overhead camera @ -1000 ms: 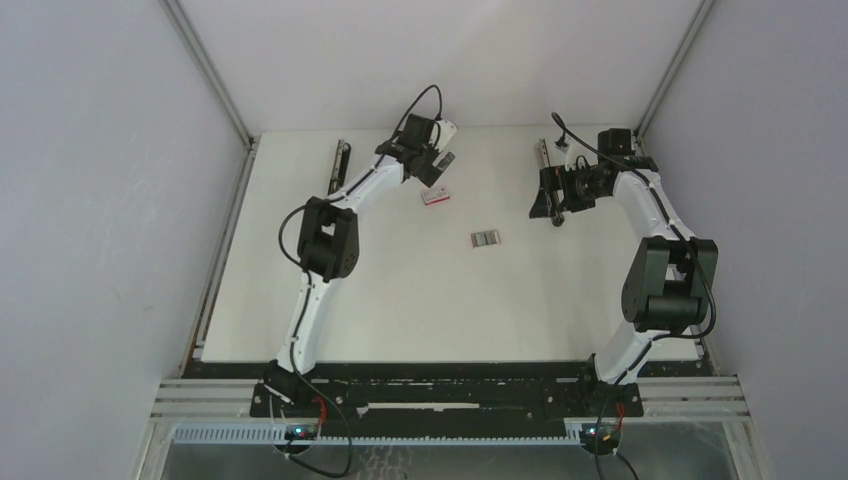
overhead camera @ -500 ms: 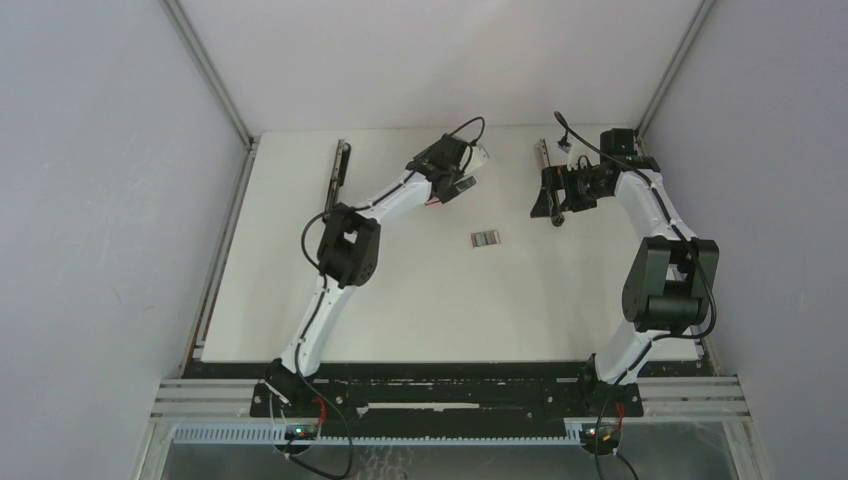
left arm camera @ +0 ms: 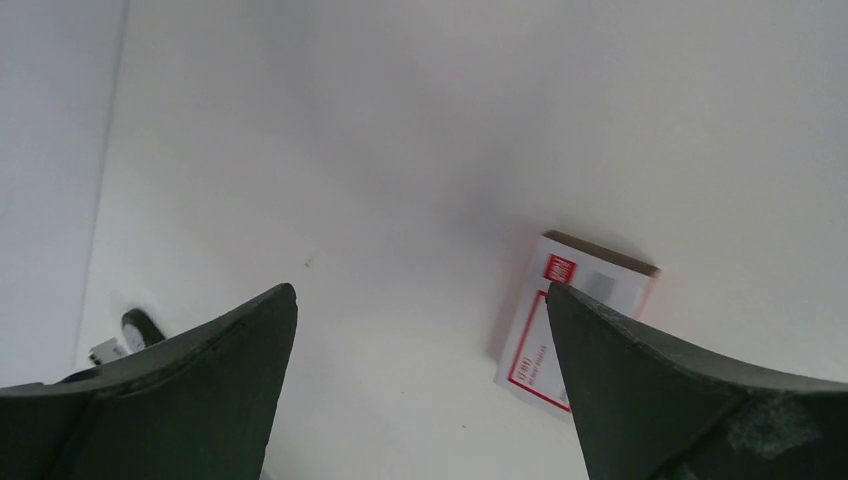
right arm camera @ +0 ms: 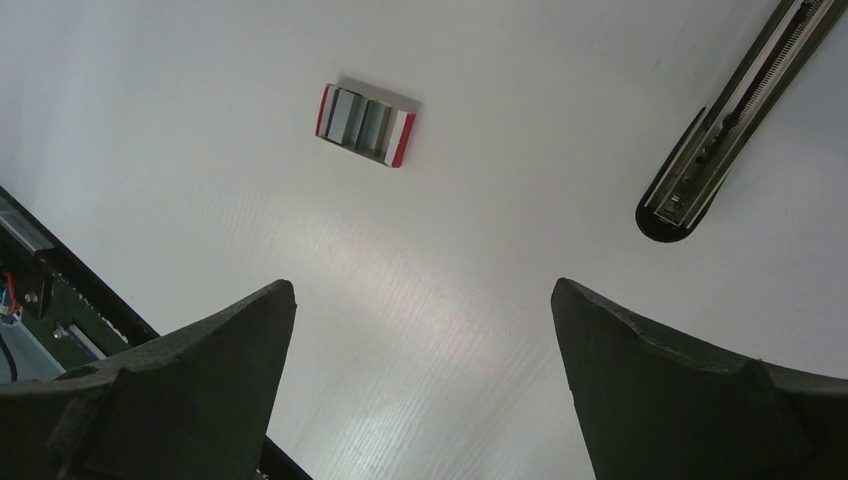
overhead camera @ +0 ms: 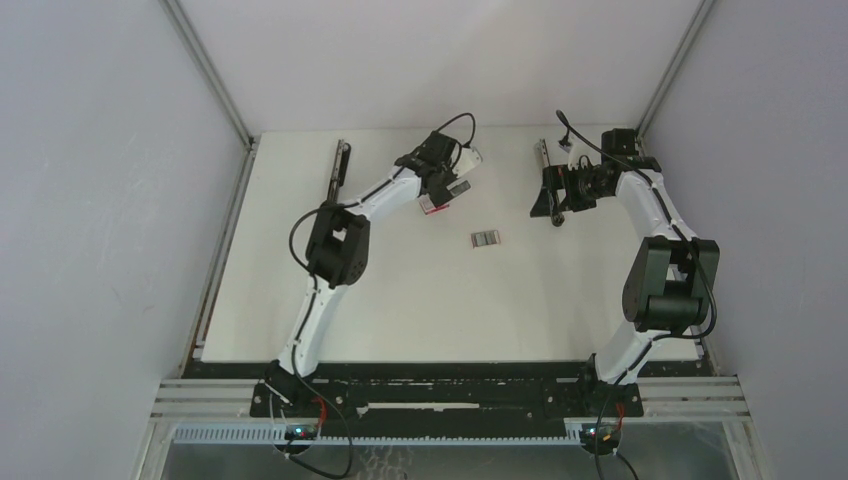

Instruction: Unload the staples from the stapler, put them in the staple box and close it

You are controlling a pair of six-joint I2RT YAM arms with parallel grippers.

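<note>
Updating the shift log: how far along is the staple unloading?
Done: the stapler lies opened flat, and staples sit in a red-ended tray. In hand: nothing; left gripper and right gripper are open, empty. Remaining: unclear, the stapler's channel is too small to read.

Box [left arm camera: 575, 320] (red-and-white) beneath wide-spread left hand [left arm camera: 420, 290]

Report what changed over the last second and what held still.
The left gripper swung right and slightly nearer, then eased back a little. It now hovers, open and empty, near the red-and-white box. Nothing was gripped or released. The right gripper, also open, the staples in their tray, the left stapler and the right stapler stayed put.
</note>
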